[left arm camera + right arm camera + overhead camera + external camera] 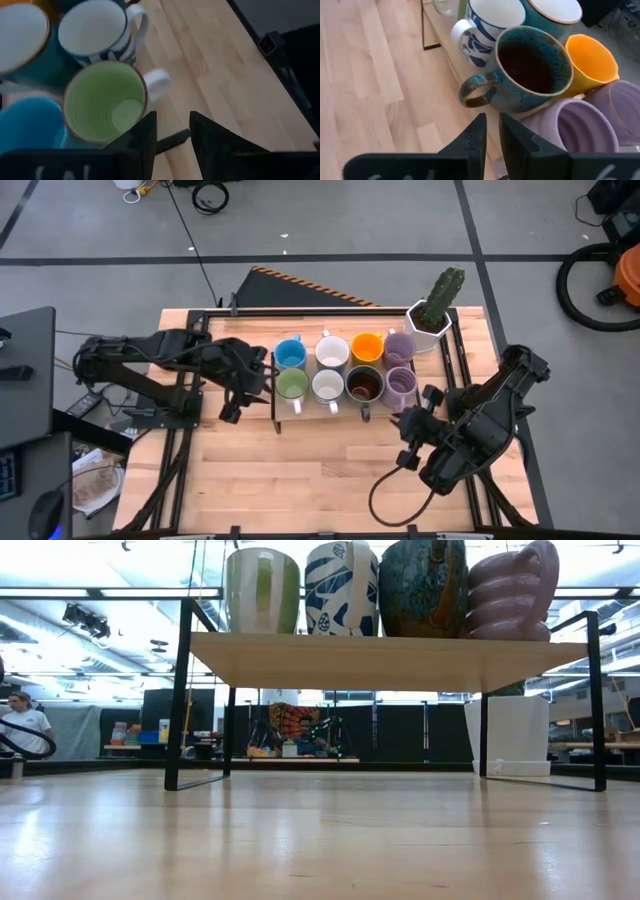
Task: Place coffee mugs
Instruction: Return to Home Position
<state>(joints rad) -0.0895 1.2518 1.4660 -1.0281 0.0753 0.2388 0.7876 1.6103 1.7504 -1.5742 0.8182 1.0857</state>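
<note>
Eight mugs stand on their bases in two rows on a small wooden shelf (312, 409) (390, 660) with a black frame. The far row holds blue (290, 353), white (332, 351), orange (367, 347) and lilac (400, 346). The near row holds green (292, 385) (102, 102), white with blue pattern (328, 386) (487, 25), dark brown (363, 385) (532, 65) and lilac (400, 386) (580, 125). My left gripper (256, 383) (172, 122) hovers open just left of the green mug. My right gripper (411, 426) (492, 122) is near and right of the shelf, its fingers a narrow gap apart.
A white hexagonal pot with a cactus (430, 315) (515, 735) stands at the table's far right, behind the shelf. Bare tabletop (300, 470) lies on the near side of the shelf. A person (20, 725) stands far off in the room.
</note>
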